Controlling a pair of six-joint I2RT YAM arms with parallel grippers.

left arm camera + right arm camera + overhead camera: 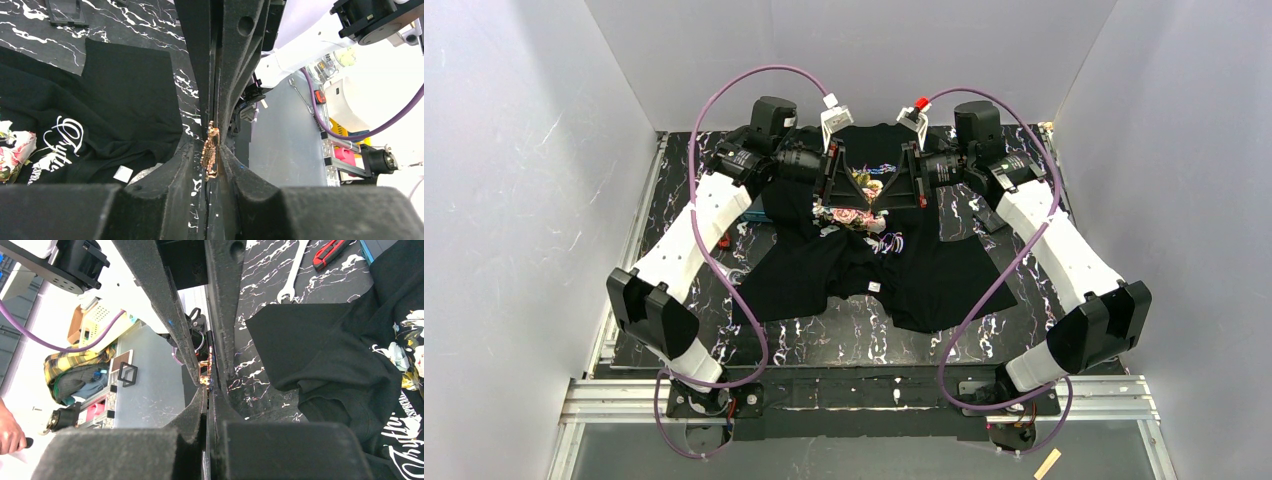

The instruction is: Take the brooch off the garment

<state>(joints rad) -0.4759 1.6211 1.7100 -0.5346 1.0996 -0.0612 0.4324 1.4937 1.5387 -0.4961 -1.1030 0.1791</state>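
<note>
The black T-shirt (904,270) lies crumpled on the marbled table, its pink rose print (852,214) and white neck label (874,287) facing up. My left gripper (860,190) and right gripper (883,190) meet tip to tip above the shirt's far part. A small gold brooch (210,151) is between the left gripper's (212,150) slightly open black pads. It also shows as a gold glint (204,371) at the tips of the right gripper (206,382), which is closed on it. In both wrist views no cloth hangs from the brooch; the shirt (100,115) (350,355) lies below it.
A silver wrench (295,270) and a red-handled tool (332,252) lie on the table (854,335) past the shirt's sleeve. A black rectangular frame (65,11) lies near the far edge. A blue object (755,214) sits under the left arm. White walls enclose the table.
</note>
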